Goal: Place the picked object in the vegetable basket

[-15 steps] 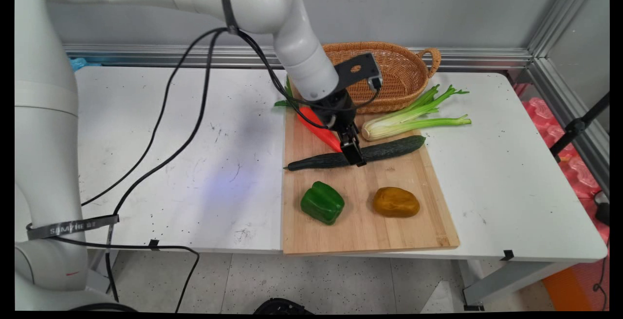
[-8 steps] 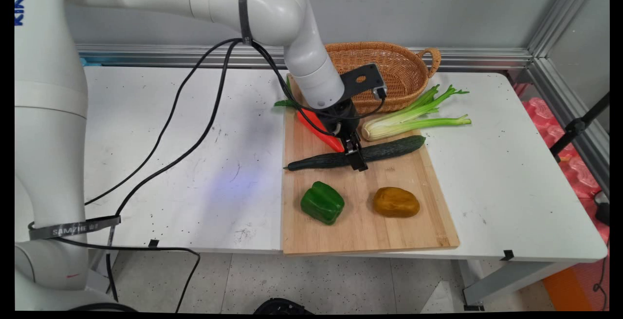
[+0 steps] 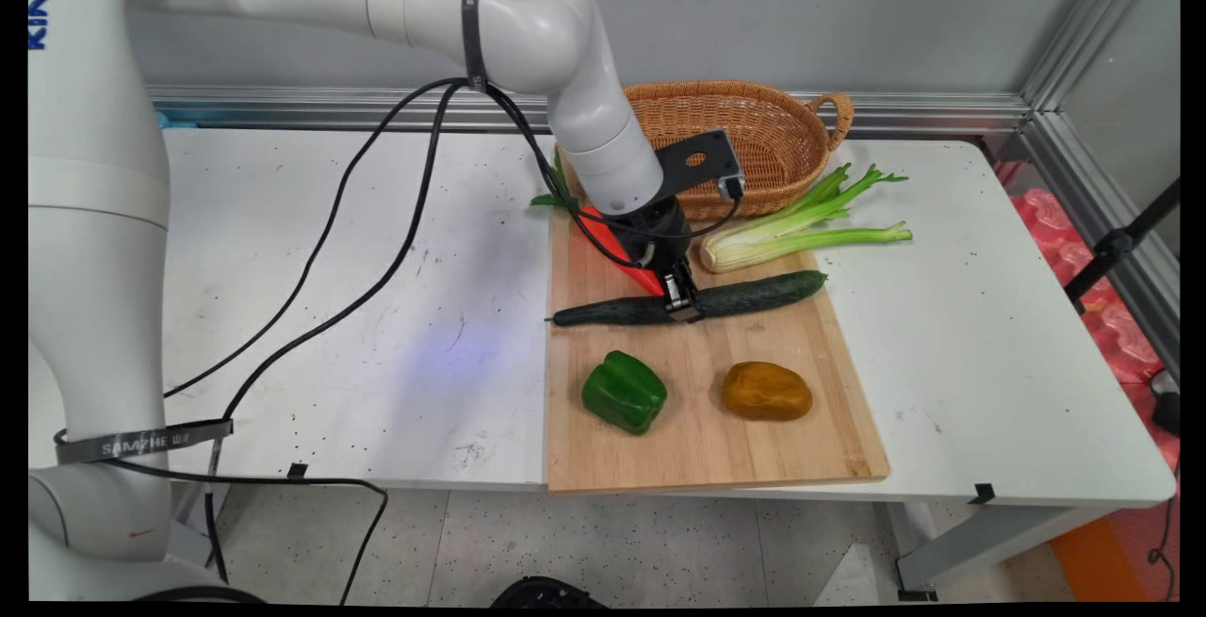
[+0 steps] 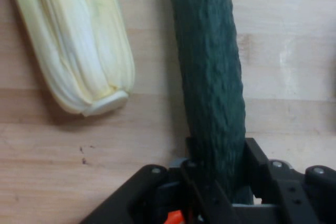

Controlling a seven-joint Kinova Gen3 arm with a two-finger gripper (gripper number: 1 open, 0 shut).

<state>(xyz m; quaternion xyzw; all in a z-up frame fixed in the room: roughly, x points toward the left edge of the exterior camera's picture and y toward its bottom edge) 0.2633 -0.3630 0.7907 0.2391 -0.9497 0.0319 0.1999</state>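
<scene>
The fingers [image 3: 682,302] are closed on the cucumber [image 3: 754,294] at mid-length. Celery [image 3: 801,231] lies at its 1 o'clock, on the cutting board [image 3: 697,447].

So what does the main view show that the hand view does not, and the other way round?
Only the main view shows the basket, the green pepper, the potato, the table and the celery's green stalks.

Only the hand view shows the cucumber running down between the gripper fingers, which close against its sides.

Both show the cucumber, the pale end of the celery beside it, the gripper on the cucumber, and the wooden board.
</scene>
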